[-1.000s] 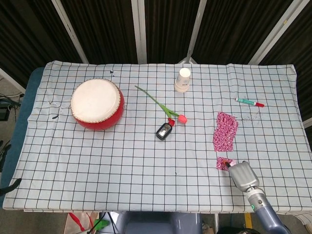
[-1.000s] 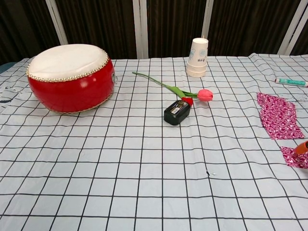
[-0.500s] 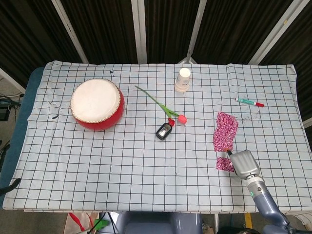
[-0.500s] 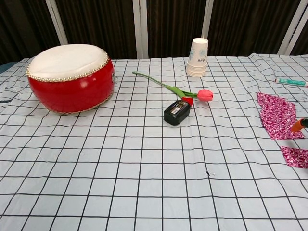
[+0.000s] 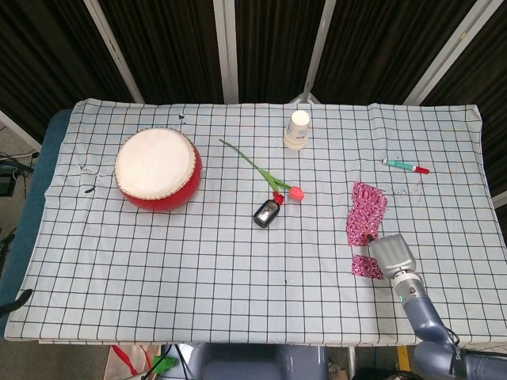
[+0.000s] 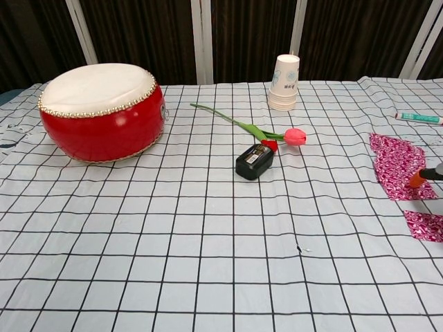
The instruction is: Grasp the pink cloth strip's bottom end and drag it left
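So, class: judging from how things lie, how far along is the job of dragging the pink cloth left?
Done: the right hand has reached the pink cloth at the table's right side. In hand: it sits over the lower end of the cloth's larger, upper part; whether it grips is unclear. Left: a sure grasp and the whole drag left.

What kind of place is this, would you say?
Probably a robot test bench, not a home: a checked tablecloth holding unrelated props like a red drum and paper cups, ringed by dark curtains.
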